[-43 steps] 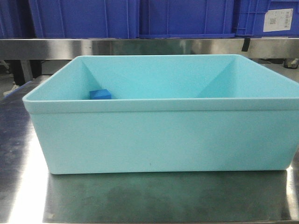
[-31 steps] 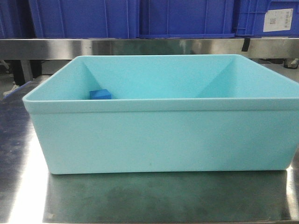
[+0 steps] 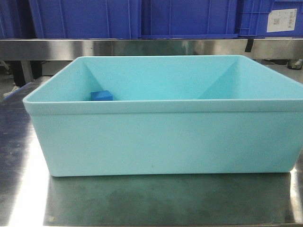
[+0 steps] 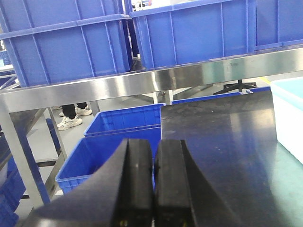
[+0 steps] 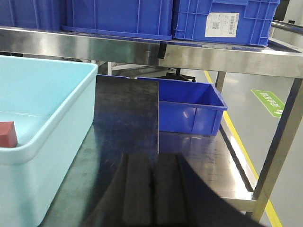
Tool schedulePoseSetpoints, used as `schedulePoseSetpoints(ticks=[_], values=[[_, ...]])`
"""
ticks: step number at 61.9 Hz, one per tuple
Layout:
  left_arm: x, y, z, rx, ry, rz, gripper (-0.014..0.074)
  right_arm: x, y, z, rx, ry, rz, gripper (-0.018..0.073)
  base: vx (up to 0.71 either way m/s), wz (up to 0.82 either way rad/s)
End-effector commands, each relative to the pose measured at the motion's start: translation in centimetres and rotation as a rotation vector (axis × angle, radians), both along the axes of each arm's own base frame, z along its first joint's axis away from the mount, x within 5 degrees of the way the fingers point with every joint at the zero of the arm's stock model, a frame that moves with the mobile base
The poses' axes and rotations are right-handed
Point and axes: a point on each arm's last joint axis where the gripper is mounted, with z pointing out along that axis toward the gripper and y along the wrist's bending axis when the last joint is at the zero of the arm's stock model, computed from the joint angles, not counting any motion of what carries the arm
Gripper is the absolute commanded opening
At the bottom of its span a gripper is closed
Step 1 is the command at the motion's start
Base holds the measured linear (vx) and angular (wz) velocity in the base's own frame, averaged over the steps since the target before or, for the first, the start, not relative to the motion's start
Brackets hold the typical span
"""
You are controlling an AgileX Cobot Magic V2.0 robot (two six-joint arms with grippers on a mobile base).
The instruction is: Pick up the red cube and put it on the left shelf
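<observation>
Right wrist view is showing red cube (image 5: 7, 134) in pale bin (image 5: 54, 163) — left gripper (image 4: 154, 189) and right gripper (image 5: 151, 194) both closed, empty — pick pending, needing opened jaws above it.

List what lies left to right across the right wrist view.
red cube → light blue bin's right wall → right gripper, shut → white crate label → green floor marking

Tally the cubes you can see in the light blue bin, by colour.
Red cube: 1
Blue cube: 1
Total: 2 visible in the light blue bin; part of its floor is hidden.
</observation>
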Motion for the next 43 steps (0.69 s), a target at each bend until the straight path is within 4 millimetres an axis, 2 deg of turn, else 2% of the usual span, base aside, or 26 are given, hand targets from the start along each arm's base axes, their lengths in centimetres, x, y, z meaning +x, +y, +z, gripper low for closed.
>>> schedulePoseSetpoints(ticks=[1,34,43], values=[[0.0,0.0,0.09,-0.005,-0.072,-0.001,0.0106,-0.31,0.12,1.73,-0.004,-0.13,0.012,0.0058,0.0,0.0],[0.0,0.0,0.09,-0.005,-0.072,-0.001,0.0106,-0.31,0.12,1.73,-0.004,-0.13,0.012,0.0058,0.0,0.0],[0.0,0.0,0.09,-0.005,-0.072,-0.001,0.0106,-0.42,0.26,2.42,-0.002,-0.207,0.028,0.0058,0.0,0.0]])
